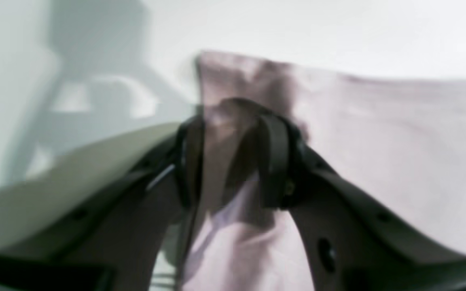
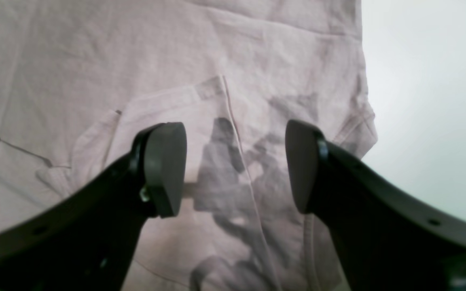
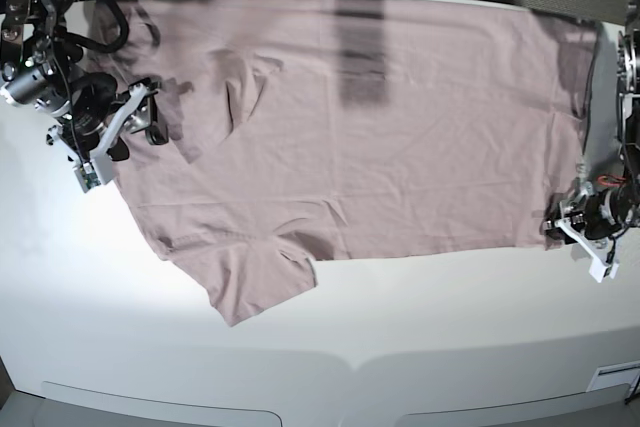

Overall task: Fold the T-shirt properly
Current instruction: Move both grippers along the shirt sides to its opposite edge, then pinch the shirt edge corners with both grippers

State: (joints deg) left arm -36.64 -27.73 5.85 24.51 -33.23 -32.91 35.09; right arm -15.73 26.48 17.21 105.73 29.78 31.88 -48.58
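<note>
A white surface [image 3: 330, 337] fills the base view, with dark cables and equipment bunched along its far edge; its near half is bare and brightly lit.

The T-shirt [image 3: 380, 137] is spread flat across the far half of the surface, its long axis running from the left edge to the right edge of the base view. The ribbed neck and the sleeves are turned toward the left edge, where one sleeve points toward the near edge; the hem lies at the right edge.

The right pincer [image 3: 128, 119] is held at the neck-and-shoulder end near the left edge. In the right wrist view its pads [image 2: 164, 167] are seen spread wide above wrinkled cloth with a seam running between them, and nothing is gripped.

The left pincer [image 3: 580, 230] is set at the near hem corner by the right edge. In the left wrist view it [image 1: 233, 161] is seen still part open, the corner of the shirt between the jaws.

Each arm is thus placed at one end of the long axis. The coming fold is judged to turn on this: the collar end lies directly beneath the open right pincer, while the hem corner lies between the left's still-open jaws.
</note>
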